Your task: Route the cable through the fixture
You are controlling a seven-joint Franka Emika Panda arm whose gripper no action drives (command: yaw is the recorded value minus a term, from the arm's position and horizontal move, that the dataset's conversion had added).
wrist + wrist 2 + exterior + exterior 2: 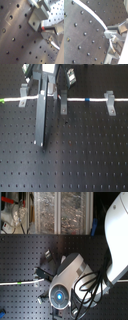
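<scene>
In the first exterior view we see the cable (75, 100) lying straight across the far part of the board (80, 159), its blue band (87, 100) between two metal clips (109, 102), its green band (2, 101) at the first exterior view's left edge. The gripper (41, 144) reaches down to the board, at the cable; we cannot tell whether it is released or clenched.

In the second exterior view the arm (75, 282) hides most; the cable (20, 283) runs out to the second exterior view's left.

In the first wrist view a clip (37, 16) sits beside one fingertip (50, 28).

In the second wrist view the cable (91, 13) curves up to the fingertip (111, 33).
</scene>
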